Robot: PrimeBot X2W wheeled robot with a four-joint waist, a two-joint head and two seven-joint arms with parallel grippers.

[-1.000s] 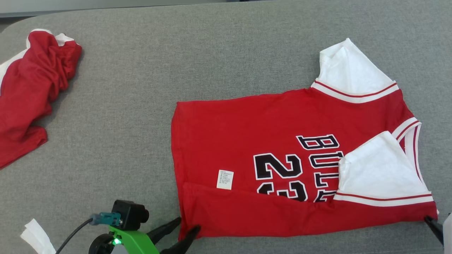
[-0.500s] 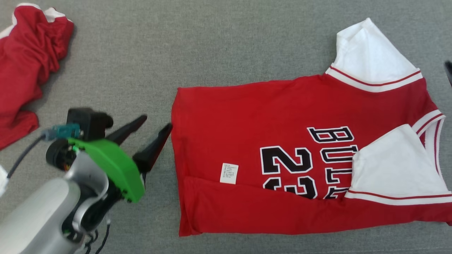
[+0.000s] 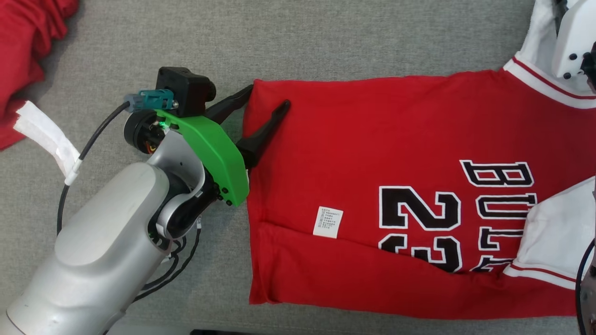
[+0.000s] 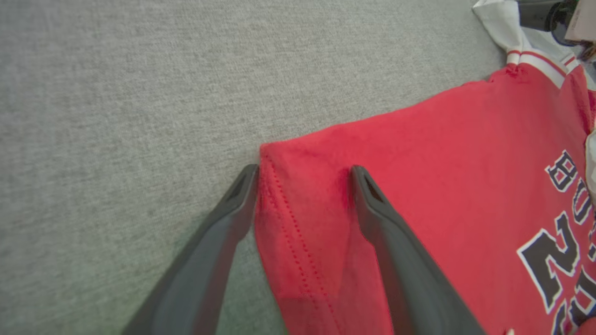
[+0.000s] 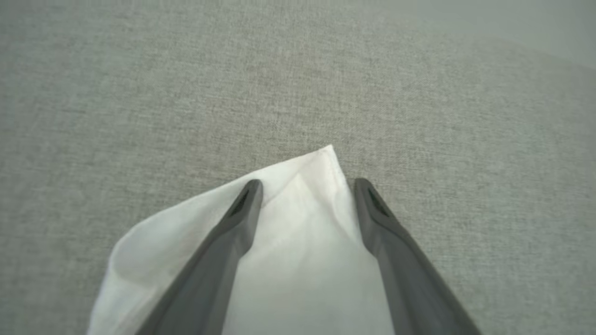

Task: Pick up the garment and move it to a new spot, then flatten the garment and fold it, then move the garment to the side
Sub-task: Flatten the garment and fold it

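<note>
The garment (image 3: 372, 153) is a red jersey with black-and-white lettering and white sleeves, spread on the grey table with its near edge folded over. My left gripper (image 3: 267, 96) is open at the hem's far corner. In the left wrist view, one finger of the left gripper (image 4: 305, 171) rests on the red cloth (image 4: 442, 163) and the other lies on the table just outside the hem. My right gripper (image 5: 307, 183) is open astride the tip of the far white sleeve (image 5: 302, 232). Its pale wrist housing (image 3: 575, 42) sits over that sleeve at the head view's top right.
A second red garment (image 3: 23, 46) lies crumpled at the far left. A white tag (image 3: 44, 135) hangs on the left arm's cable. Bare grey table (image 3: 139, 46) stretches beyond the jersey and to its left.
Both grippers let go of the near folded edge and opened wide. The left went to the hem's far corner, the right to the far sleeve. The head camera shifted, too.
</note>
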